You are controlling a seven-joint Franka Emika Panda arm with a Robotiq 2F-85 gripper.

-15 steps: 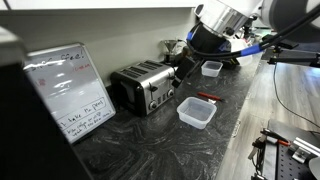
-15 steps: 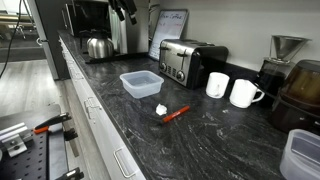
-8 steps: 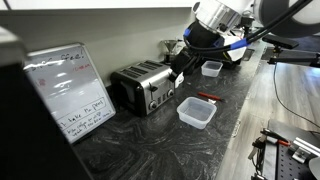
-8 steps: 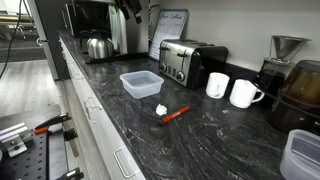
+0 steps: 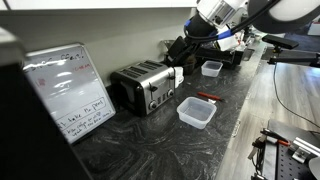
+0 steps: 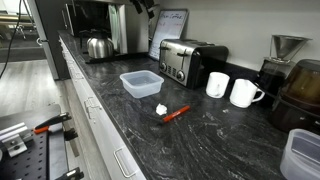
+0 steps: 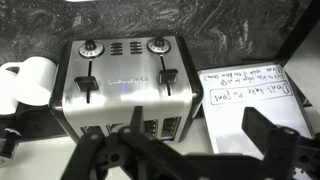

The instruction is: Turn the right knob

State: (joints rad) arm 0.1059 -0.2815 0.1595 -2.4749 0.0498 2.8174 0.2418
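We see a long table [image 5: 150, 150] of dark stone with pale marbled veins, running along a plain white wall [image 5: 100, 30]. In an exterior view the same table [image 6: 210, 140] stretches away from us, its front edge straight, with light grey drawer fronts [image 6: 100, 135] beneath it, each with a slim bar handle. Beside them lies a smooth grey floor [image 6: 25, 95]. The light is even and soft, and the stone gives a faint sheen. In the wrist view we find the same veined table [image 7: 225, 20].
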